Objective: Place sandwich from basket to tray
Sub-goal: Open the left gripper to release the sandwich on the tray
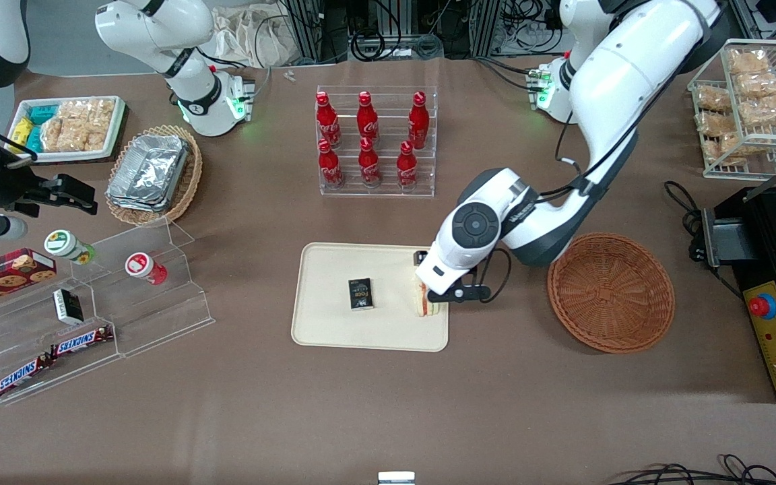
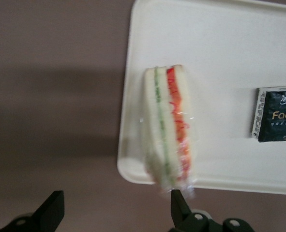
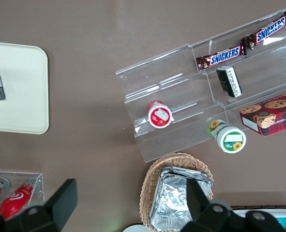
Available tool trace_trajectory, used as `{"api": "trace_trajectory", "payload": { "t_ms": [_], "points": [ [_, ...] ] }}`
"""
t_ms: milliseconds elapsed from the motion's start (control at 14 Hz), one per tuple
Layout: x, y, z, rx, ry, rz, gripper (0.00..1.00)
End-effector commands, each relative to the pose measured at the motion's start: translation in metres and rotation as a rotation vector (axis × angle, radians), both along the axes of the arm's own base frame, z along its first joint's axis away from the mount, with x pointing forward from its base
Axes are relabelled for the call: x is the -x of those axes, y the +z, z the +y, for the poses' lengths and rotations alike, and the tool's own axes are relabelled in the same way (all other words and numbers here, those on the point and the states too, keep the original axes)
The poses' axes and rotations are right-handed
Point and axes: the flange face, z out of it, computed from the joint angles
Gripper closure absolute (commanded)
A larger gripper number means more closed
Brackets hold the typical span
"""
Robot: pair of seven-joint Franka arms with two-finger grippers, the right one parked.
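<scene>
On tray [image 1: 334, 330], one sandwich [image 2: 168, 128], one box [image 1: 360, 294], pincer [image 2: 114, 208] open above

Red cola bottles [image 1: 366, 138]: six, in clear acrylic rack
Snickers bars [image 1: 81, 341]: two
Round-lidded cups [image 1: 145, 267]: two
Triangular white-bread sandwich [image 1: 426, 301]: one, under the gripper [image 1: 436, 294]
Reddish-brown wicker basket [image 1: 610, 292]: one, beside the gripper
Cream rectangular tray [image 1: 334, 323]: one

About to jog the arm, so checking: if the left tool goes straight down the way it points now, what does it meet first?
Most likely the sandwich, lying on the tray at its edge nearest the basket. The tool, open, hangs above it; one finger lines up with the sandwich's end, the other with bare table. Height above it is unclear.
</scene>
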Motion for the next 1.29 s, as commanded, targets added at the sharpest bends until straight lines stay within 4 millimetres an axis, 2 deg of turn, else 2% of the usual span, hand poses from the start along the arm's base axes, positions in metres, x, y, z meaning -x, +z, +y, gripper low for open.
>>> {"api": "trace_trajectory", "payload": {
  "t_ms": [0,143,357,500,643,714,929,1071,1214],
  "points": [
    [-0.005,0.060,0.041,0.017,-0.040,0.041,0.01],
    [-0.009,0.095,0.079,0.020,-0.081,0.073,0.01],
    [0.000,0.155,0.126,-0.038,-0.158,0.063,0.01],
    [0.001,0.190,0.171,-0.061,-0.201,0.068,0.01],
    [-0.004,0.218,0.216,-0.056,-0.208,0.049,0.01],
    [-0.003,0.231,0.232,-0.067,-0.187,0.057,0.01],
    [0.003,0.242,0.254,-0.133,-0.158,0.081,0.00],
    [-0.004,0.247,0.285,-0.157,-0.116,0.058,0.00],
    [-0.005,0.248,0.297,-0.151,-0.116,0.056,0.00]
  ]
}}
